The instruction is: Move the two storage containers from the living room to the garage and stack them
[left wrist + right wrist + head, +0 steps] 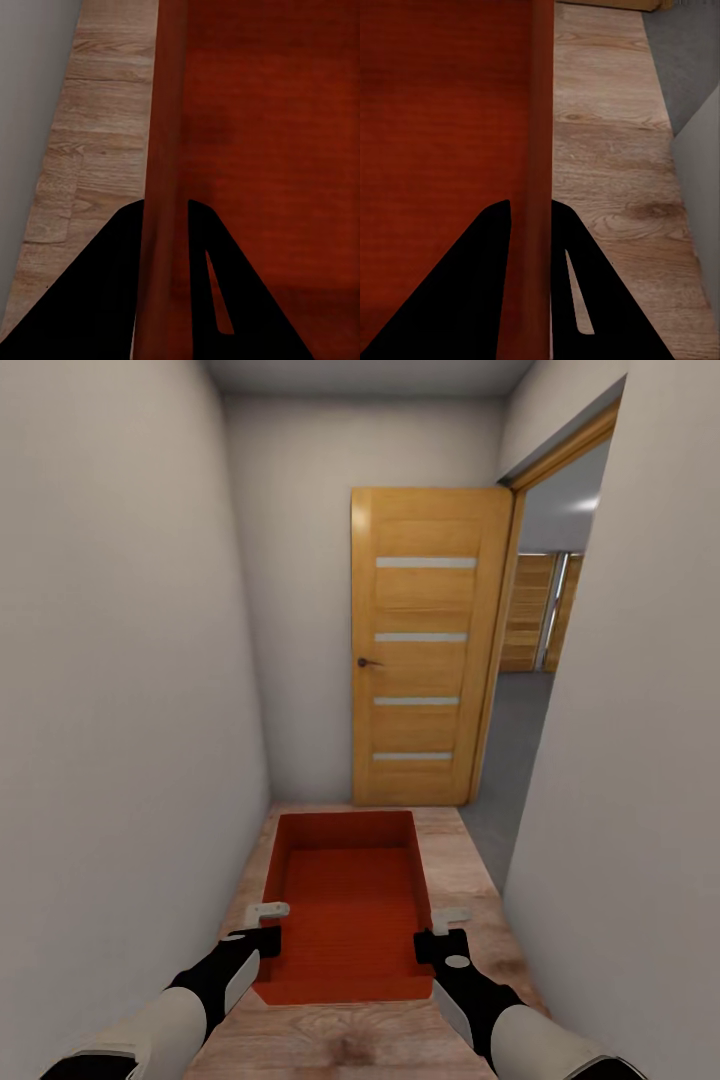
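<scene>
Red-orange container carried, left gripper and right gripper pinching its side walls

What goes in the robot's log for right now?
place: hallway | bin: held | left gripper: shut on wall | right gripper: shut on wall | door: open

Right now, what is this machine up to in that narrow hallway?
The robot is carrying a red-orange storage container with both arms. Its left gripper is clamped on one side wall, its right gripper on the opposite one. It stands on pale wood flooring, facing an orange wooden door. To the right, an open doorway shows a grey floor beyond.
</scene>
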Controlling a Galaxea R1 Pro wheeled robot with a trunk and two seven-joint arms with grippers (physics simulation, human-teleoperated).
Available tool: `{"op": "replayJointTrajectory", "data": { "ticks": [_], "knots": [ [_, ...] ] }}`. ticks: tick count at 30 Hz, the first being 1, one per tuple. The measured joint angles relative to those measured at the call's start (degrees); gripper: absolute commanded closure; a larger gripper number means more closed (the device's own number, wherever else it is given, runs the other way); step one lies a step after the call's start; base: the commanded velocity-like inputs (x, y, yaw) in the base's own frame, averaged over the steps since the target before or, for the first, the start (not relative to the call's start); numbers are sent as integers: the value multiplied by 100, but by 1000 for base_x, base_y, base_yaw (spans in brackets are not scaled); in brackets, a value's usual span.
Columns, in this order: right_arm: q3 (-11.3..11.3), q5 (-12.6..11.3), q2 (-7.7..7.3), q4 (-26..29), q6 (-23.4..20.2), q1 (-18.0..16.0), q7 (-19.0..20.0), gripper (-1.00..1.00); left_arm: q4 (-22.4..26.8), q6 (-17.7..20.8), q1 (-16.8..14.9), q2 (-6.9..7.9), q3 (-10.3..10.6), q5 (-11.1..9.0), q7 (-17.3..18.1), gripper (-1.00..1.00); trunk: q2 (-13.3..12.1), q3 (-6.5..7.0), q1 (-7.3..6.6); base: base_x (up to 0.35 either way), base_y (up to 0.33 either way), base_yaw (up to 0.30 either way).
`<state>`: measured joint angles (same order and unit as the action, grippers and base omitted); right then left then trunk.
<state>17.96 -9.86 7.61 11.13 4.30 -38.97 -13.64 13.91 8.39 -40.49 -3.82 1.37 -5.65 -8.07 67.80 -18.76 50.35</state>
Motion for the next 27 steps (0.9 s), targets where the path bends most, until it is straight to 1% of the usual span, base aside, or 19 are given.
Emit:
{"op": "replayJointTrajectory", "data": {
  "ticks": [23, 24, 26, 27],
  "knots": [
    [-1, 6, -2, 0, 30, 0, -2, 100, 0, -30, 0, -2, -1, 3, 2, 100, 0, 0, 0, 325, 0, 0],
    [-1, 7, -2, 1, 27, 0, -3, 100, 0, -28, 0, -2, -1, 3, 3, 100, 0, 0, 0, 0, 0, 0],
    [53, 5, -2, 73, 40, 0, -35, 100, 29, -111, 3, 42, 189, -224, 24, 100, 1, -1, -1, 0, 0, 0],
    [38, 12, 0, 72, 44, -2, -29, 100, 46, -98, 2, 55, 268, -304, 23, 100, -1, 0, 3, 0, 0, 0]
  ]
}}
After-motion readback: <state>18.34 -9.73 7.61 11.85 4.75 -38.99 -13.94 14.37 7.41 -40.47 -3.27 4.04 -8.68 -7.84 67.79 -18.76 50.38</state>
